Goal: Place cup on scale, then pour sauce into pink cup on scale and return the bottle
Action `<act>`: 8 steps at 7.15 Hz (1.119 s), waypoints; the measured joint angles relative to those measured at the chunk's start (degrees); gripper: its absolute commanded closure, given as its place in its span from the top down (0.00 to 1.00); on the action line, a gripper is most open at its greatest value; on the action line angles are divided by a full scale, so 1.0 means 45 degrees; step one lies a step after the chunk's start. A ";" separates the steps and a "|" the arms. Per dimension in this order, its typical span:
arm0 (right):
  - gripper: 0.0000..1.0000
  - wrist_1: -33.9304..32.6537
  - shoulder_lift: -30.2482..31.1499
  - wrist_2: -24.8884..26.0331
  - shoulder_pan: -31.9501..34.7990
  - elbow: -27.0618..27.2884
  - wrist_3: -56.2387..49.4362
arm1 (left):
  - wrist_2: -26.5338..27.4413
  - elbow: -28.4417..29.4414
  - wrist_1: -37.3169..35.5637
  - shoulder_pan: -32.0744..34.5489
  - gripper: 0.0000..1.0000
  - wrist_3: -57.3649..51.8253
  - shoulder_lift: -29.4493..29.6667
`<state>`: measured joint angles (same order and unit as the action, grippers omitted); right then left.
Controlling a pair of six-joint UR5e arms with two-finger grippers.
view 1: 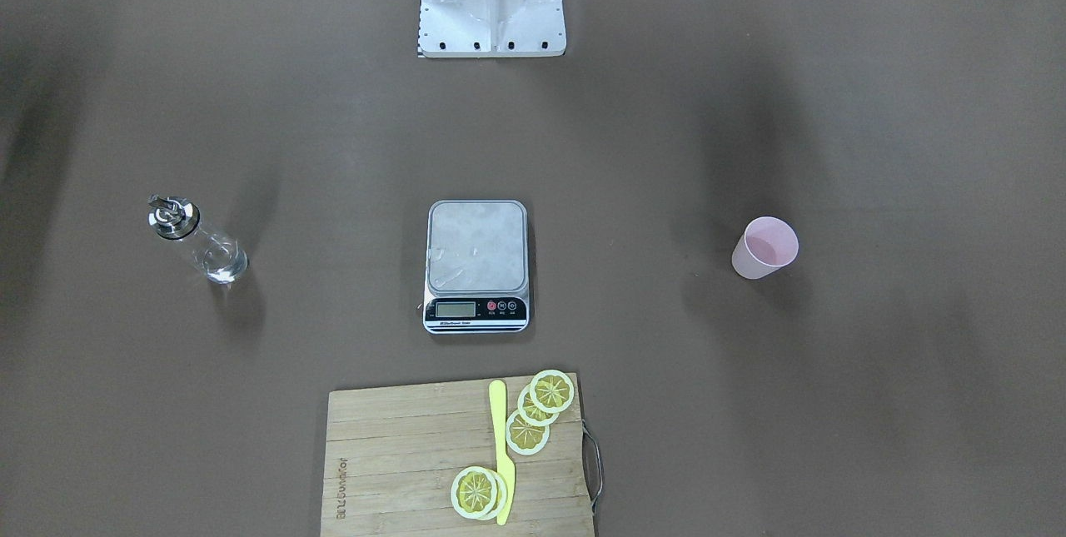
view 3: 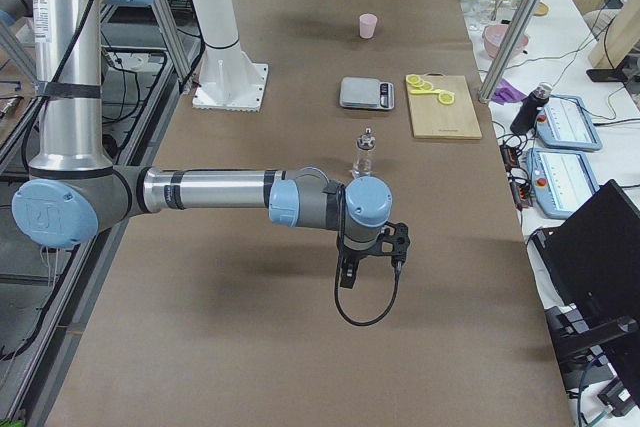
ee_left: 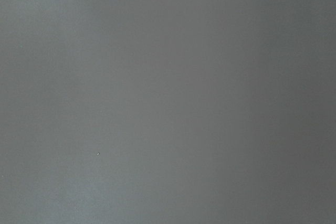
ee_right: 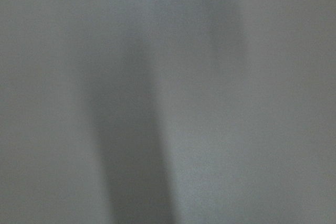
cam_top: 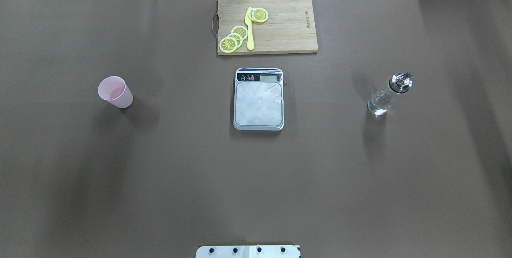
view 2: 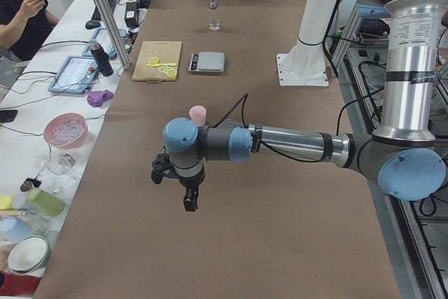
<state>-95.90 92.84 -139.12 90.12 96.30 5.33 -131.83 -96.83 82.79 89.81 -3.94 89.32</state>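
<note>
A robotics lab: a left arm (view 2: 294, 143) and right arm (view 3: 210, 190) flank a white pedestal (view 3: 225, 47) over a brown-covered worktop (cam_top: 160, 170); at 10 o'clock in the left-end view, an operator (view 2: 17, 15) sits by a bench (view 2: 24, 159) with tablets (view 2: 73, 73).

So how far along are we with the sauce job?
Nothing is done yet. The cup stands on the table at the robot's left, the scale is empty, and the bottle stands untouched on the right. Nothing is in hand: the left arm and right arm hover away from them. Everything is left: placing, pouring, returning.
</note>
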 measured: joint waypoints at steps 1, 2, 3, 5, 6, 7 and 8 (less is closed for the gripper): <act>1.00 0.0002 -0.0002 -0.0019 0.0001 0.0025 0.0016 | -0.0001 0.0003 0.0000 0.0002 0.98 -0.0014 -0.0004; 1.00 0.0003 -0.0004 -0.0032 0.0001 0.0047 0.0022 | -0.0001 0.0022 0.0000 0.0003 0.98 -0.0019 -0.0004; 1.00 0.0003 -0.0011 -0.0043 -0.0002 0.0056 0.0029 | -0.0001 0.0044 0.0001 0.0003 0.98 -0.0021 -0.0004; 1.00 0.0004 -0.0018 -0.0058 -0.0007 0.0062 0.0030 | -0.0001 0.0065 0.0001 0.0003 0.98 -0.0022 -0.0004; 1.00 0.0000 -0.0013 -0.0076 -0.0008 0.0062 0.0031 | -0.0002 0.0057 0.0001 0.0003 0.98 -0.0019 -0.0005; 1.00 -0.0004 -0.0009 -0.0124 -0.0008 0.0054 0.0035 | -0.0002 0.0039 -0.0003 0.0003 0.98 -0.0010 -0.0004; 1.00 -0.0001 -0.0007 -0.0166 -0.0008 0.0047 0.0031 | -0.0002 0.0024 -0.0011 0.0003 0.98 -0.0005 -0.0005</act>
<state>-95.91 92.81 -139.87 90.09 96.52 5.47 -131.84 -96.72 82.74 89.82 -3.97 89.30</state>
